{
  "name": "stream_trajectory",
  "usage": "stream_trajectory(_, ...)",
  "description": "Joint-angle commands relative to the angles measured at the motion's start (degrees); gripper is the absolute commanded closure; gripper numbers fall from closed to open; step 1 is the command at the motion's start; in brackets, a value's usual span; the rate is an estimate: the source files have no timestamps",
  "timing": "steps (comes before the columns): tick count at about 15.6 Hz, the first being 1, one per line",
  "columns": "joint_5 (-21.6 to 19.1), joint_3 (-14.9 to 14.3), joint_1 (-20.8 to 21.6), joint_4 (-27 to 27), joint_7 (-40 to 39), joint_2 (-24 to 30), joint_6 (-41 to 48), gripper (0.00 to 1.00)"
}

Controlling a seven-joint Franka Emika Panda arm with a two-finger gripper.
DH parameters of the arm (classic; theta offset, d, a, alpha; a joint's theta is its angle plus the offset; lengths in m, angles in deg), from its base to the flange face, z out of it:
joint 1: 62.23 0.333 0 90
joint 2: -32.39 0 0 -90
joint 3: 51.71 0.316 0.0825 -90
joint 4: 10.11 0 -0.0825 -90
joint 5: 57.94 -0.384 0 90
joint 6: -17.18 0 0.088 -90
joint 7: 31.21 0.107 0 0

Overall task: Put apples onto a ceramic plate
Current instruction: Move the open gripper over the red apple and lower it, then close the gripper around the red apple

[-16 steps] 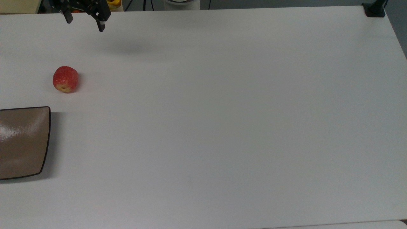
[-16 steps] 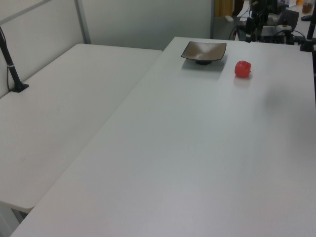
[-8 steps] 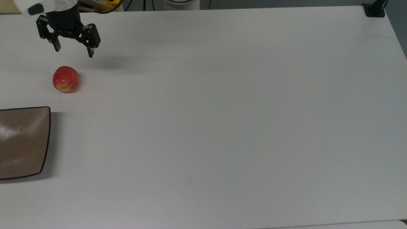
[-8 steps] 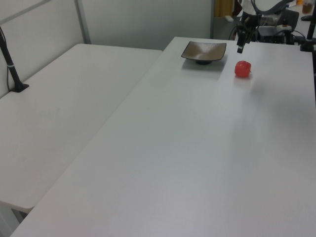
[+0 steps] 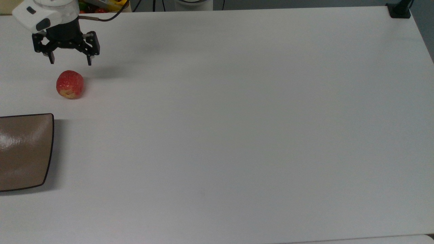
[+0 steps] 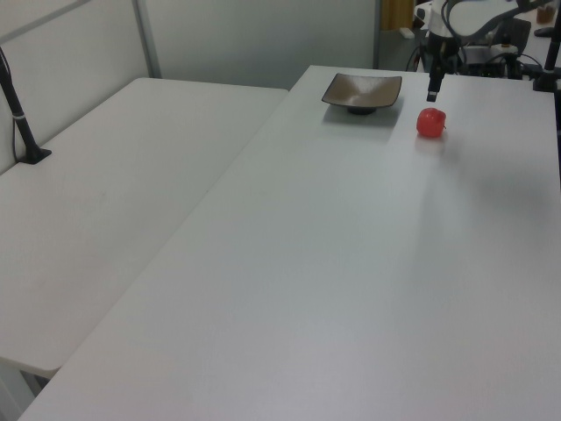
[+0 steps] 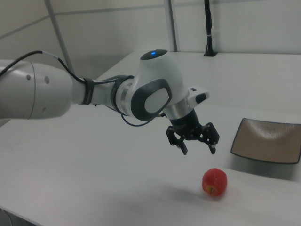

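Observation:
A small red apple [image 5: 70, 84] with a yellowish patch lies on the white table [image 5: 237, 118]; it shows too as the apple [image 6: 430, 123] and the apple [image 7: 214, 182]. The glossy brown ceramic plate [image 5: 20, 152] sits apart from it at the top view's left edge, also the plate [image 6: 362, 90] and the plate [image 7: 266, 140]. My gripper [image 5: 70, 63] hangs open and empty in the air above the table, just beyond the apple in the top view. In the right view the gripper [image 7: 199, 151] is up and to the left of the apple, not touching it.
A black post base [image 5: 399, 10] stands at the table's far right corner in the top view. A second white table [image 6: 114, 202] adjoins on the left view's left, with a black post [image 6: 22, 118] on it. Cluttered equipment [image 6: 491, 44] sits beyond the table.
The gripper has come down and in from the table's far edge toward the apple, staying open. The apple and the plate have not moved.

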Motion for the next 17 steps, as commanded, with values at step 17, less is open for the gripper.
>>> stream_trajectory(17,4.43,0.27,-3.56,-2.09,13.97,-6.67,-3.28,0.0)
